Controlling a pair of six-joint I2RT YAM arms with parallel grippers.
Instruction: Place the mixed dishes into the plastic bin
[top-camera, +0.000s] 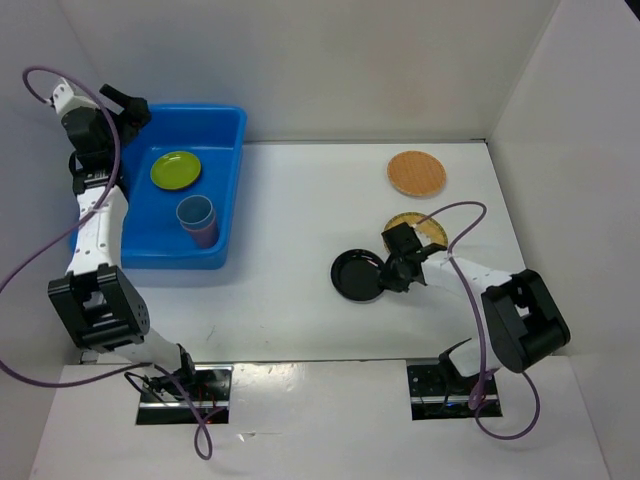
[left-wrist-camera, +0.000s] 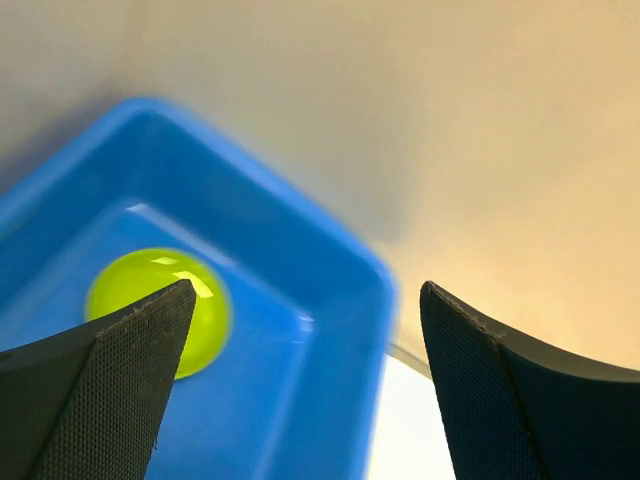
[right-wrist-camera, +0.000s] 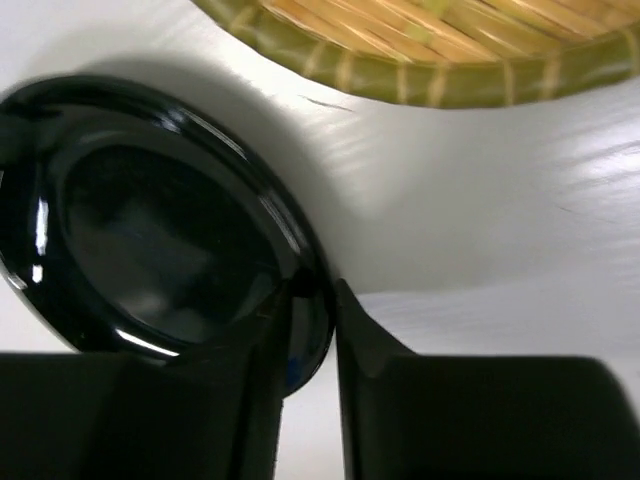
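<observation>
Blue plastic bin (top-camera: 232, 190) holds the lime plate (top-camera: 176, 169) and blue cup (top-camera: 194, 213); black plate (top-camera: 357, 274) and bamboo discs (top-camera: 416, 173) lie outstanding on the table (top-camera: 300, 200), right gripper (right-wrist-camera: 313, 290) pinching the black plate's rim, left gripper (left-wrist-camera: 307, 288) wide open, empty, above the bin.

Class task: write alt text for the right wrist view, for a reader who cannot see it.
The right pincer grips the rim of a black plate on a white table, one finger either side. The edge of a woven bamboo disc shows along the top, apart from the plate.
</observation>
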